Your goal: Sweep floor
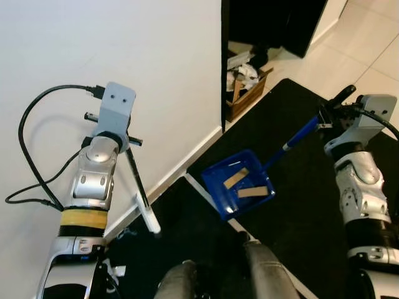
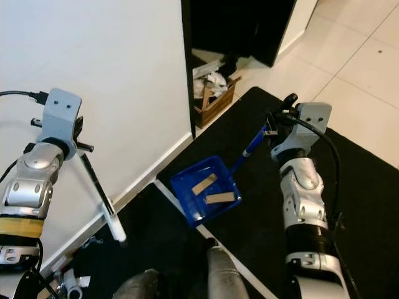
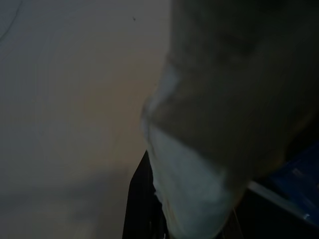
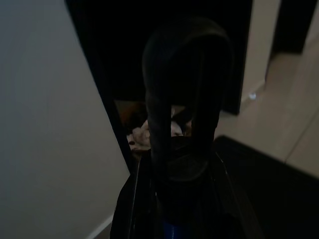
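- On the black rug [image 1: 293, 205] beside the white wall [image 1: 156, 68]: blue plastic dustpan [image 1: 240, 190], tilted, carrying two flat tan scraps [image 1: 244, 185].
- Up at the far end of the dustpan's long blue handle [image 1: 299, 138]: right gripper [image 1: 333, 106], black fingers clamped round the dark grip.
- Near the wall: left gripper [image 1: 115, 134], apparently closed on a thin dark broom stick [image 1: 138, 182] with a white head [image 1: 148, 218] down at the rug's edge; exact finger spread cannot be told.
- Past the wall corner, in a dark opening: brown cardboard box [image 1: 246, 84] stuffed with crumpled white rubbish.
- Beyond the rug: pale tiled floor [image 1: 368, 43].
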You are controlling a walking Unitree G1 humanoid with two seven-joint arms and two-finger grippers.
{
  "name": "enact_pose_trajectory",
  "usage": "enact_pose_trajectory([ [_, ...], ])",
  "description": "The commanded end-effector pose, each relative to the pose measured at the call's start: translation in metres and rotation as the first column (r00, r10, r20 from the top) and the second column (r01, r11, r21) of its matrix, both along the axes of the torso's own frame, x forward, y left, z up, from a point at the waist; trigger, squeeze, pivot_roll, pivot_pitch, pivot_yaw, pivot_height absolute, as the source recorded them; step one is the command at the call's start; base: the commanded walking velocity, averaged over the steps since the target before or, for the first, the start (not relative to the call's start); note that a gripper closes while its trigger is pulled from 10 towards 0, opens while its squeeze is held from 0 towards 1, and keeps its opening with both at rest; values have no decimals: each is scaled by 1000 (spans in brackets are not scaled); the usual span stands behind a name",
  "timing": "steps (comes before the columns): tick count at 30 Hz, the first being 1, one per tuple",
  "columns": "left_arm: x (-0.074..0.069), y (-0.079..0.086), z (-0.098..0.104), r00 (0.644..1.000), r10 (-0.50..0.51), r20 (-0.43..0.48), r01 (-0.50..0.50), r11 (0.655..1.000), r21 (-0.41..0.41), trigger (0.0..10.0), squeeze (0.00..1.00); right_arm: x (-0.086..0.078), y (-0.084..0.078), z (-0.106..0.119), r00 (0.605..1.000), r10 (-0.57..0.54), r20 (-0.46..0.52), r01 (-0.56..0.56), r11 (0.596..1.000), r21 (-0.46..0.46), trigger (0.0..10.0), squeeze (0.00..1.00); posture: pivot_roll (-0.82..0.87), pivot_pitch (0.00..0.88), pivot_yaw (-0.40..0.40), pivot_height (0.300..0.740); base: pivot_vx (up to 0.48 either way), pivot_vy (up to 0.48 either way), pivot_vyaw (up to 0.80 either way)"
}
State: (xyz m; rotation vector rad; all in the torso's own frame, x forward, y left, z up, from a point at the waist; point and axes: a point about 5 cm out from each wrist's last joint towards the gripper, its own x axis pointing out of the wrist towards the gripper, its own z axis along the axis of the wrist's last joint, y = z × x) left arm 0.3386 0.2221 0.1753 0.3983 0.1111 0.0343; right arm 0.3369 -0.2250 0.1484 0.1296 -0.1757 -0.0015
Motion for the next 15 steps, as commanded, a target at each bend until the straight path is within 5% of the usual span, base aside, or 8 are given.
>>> enact_pose_trajectory([
  [1, -9, -7, -3, 999, 16, 30, -13, 996, -91, 10000, 0, -2, 3, -7, 1000, -24, -8, 25, 995, 94, 10000, 0, -23, 105, 76, 740, 0, 0, 0],
  [4, -16, -13, -12, 1000, 12, -6, -13, 985, -174, 10000, 0, -3, 6, -8, 999, -37, -14, 39, 990, 136, 10000, 0, -18, 97, 75, 740, 0, 0, 0],
  [9, -21, -20, -11, 1000, -12, -2, 12, 982, -190, 10000, 0, 3, 14, -5, 1000, -24, -14, 27, 985, 172, 10000, 0, -1, 75, 64, 740, 0, 0, 0],
  [15, -24, -23, 4, 991, -33, 133, 54, 986, -157, 10000, 0, 11, 20, 0, 1000, -2, -12, 4, 984, 179, 10000, 0, 10, 66, 36, 740, 0, 0, 0],
])
